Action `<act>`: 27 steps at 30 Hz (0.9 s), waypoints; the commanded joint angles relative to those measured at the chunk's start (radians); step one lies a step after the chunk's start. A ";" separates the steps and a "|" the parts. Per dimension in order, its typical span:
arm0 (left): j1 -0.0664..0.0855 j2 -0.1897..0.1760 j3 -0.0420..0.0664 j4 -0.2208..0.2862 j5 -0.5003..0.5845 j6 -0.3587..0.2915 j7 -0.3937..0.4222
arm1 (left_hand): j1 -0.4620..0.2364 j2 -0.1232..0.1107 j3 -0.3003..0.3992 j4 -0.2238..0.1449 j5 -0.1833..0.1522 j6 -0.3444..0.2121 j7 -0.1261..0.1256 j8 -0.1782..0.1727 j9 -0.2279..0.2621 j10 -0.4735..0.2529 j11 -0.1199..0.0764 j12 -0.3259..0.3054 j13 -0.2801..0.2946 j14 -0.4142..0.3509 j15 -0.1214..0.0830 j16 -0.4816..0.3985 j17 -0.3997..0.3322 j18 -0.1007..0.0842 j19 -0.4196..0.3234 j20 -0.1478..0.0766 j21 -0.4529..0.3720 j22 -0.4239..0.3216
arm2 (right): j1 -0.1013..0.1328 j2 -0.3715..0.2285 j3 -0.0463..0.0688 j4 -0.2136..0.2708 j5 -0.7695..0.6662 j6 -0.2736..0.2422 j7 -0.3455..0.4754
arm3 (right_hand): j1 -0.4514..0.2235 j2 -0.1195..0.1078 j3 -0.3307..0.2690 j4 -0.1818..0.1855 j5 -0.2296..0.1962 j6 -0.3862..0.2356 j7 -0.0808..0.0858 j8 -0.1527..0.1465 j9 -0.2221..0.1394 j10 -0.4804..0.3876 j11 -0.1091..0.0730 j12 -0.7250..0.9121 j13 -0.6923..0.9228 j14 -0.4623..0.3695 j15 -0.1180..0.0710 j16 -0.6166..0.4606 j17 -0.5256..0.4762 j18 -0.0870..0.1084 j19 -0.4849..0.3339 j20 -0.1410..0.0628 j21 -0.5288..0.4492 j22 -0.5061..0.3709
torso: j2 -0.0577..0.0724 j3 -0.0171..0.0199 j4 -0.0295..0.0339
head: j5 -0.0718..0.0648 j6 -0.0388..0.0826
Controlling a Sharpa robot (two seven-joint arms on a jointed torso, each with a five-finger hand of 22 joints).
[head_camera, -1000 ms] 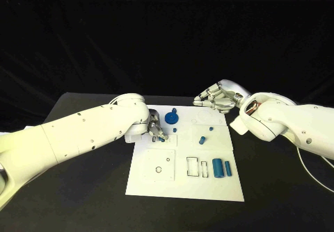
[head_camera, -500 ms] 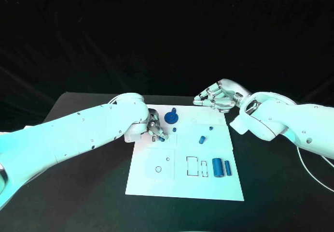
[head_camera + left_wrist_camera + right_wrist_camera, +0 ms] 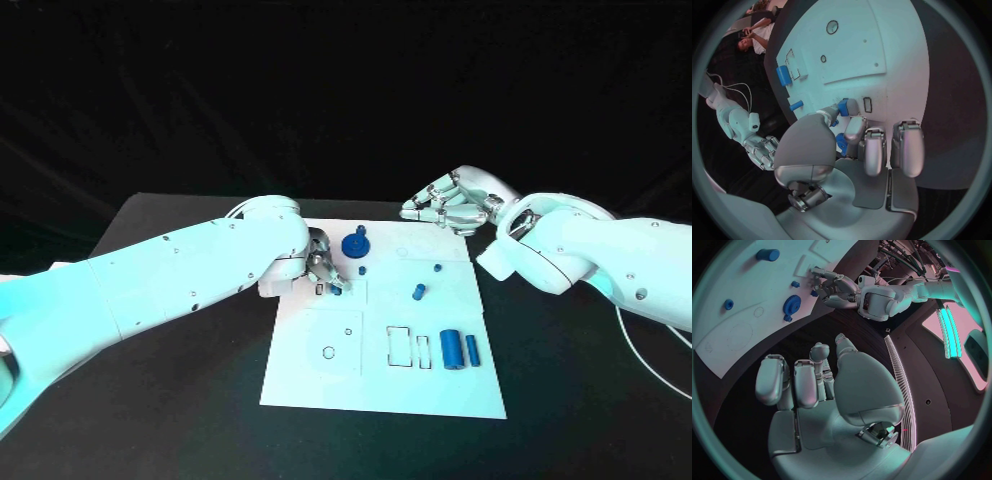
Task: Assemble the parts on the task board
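Observation:
The white task board (image 3: 378, 385) lies in the middle of the table. My left hand (image 3: 319, 266) rests over the board's far left part and pinches a small blue part (image 3: 335, 288) between thumb and finger, its tip down at a small slot; the left wrist view shows that part (image 3: 842, 106) in the pinch of the hand (image 3: 856, 150). My right hand (image 3: 449, 209) hovers at the board's far right corner, fingers curled in, holding nothing (image 3: 814, 385). A blue gear (image 3: 358, 241) lies just right of the left hand.
Loose on the board are two small blue pegs (image 3: 364, 268) (image 3: 437, 267), a short blue piece (image 3: 418, 291), a thick blue cylinder (image 3: 451, 347) and a thin one (image 3: 472, 348) beside rectangular slots (image 3: 407, 345). A raised square plate (image 3: 332, 340) sits near left.

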 commanded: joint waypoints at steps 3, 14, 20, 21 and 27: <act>-0.010 0.006 -0.007 0.000 0.007 0.040 -0.013 | -0.014 -0.001 -0.015 0.007 0.003 0.002 0.005 -0.003 -0.003 0.005 -0.002 0.005 0.003 0.103 -0.007 0.002 0.263 -0.006 0.064 -0.006 0.004 0.180 | 0.000 -0.001 0.000 0.001 -0.010 0.006 0.005 | -0.005 0.001 -0.006 -0.002 0.006 -0.002 0.001 -0.002 0.001 -0.004 0.000 -0.004 -0.001 0.040 -0.006 -0.007 -0.001 0.016 -0.008 -0.003 -0.006 -0.001 | 0.001 0.0001 0.0010 | 0.001 0.000; -0.010 0.010 -0.007 -0.002 0.007 0.036 -0.013 | -0.027 0.001 -0.055 0.026 0.003 0.010 0.004 -0.004 -0.009 0.009 -0.003 0.010 0.008 0.103 -0.008 0.002 0.263 -0.007 0.064 -0.006 0.004 0.181 | 0.000 -0.001 0.000 0.002 -0.009 0.010 0.007 | 0.005 0.005 -0.023 0.006 0.044 -0.003 0.001 -0.003 0.003 -0.014 0.001 -0.022 -0.018 0.039 -0.006 -0.015 -0.008 0.018 -0.011 -0.002 -0.013 -0.009 | 0.001 -0.0007 -0.0001 | 0.003 -0.006; -0.010 0.010 -0.007 -0.002 0.006 0.028 -0.014 | -0.051 0.009 -0.097 0.031 0.002 0.017 0.002 -0.004 -0.015 0.014 -0.004 0.016 0.014 0.103 -0.008 0.002 0.263 -0.007 0.066 -0.006 0.006 0.185 | 0.000 -0.002 0.000 0.002 -0.008 0.009 0.007 | 0.004 0.005 -0.026 0.008 0.041 -0.003 0.001 -0.002 0.003 -0.015 0.001 -0.024 -0.020 0.039 -0.006 -0.016 -0.008 0.018 -0.011 -0.002 -0.014 -0.010 | 0.001 -0.0005 0.0001 | 0.001 -0.008; -0.010 0.010 -0.007 -0.002 0.007 0.027 -0.014 | -0.055 0.010 -0.105 0.031 0.002 0.019 0.002 -0.004 -0.016 0.016 -0.005 0.018 0.016 0.103 -0.009 0.002 0.263 -0.008 0.067 -0.006 0.007 0.186 | 0.000 -0.002 0.000 0.002 -0.008 0.009 0.007 | 0.003 0.005 -0.028 0.009 0.040 -0.003 0.001 -0.003 0.003 -0.016 0.001 -0.027 -0.022 0.039 -0.006 -0.017 -0.009 0.018 -0.012 -0.002 -0.015 -0.011 | 0.001 -0.0005 0.0001 | 0.001 -0.008; -0.010 0.007 -0.007 0.002 0.008 0.015 -0.014 | -0.076 0.009 -0.154 0.032 0.001 0.024 -0.001 -0.005 -0.022 0.019 -0.007 0.020 0.018 0.103 -0.011 0.002 0.263 -0.008 0.067 -0.008 0.008 0.187 | 0.001 -0.002 0.000 0.002 -0.007 0.009 0.006 | 0.002 0.005 -0.031 0.011 0.039 -0.003 0.002 -0.003 0.003 -0.021 0.001 -0.038 -0.032 0.038 -0.005 -0.021 -0.014 0.019 -0.014 -0.002 -0.018 -0.016 | 0.001 -0.0014 0.0005 | -0.002 -0.009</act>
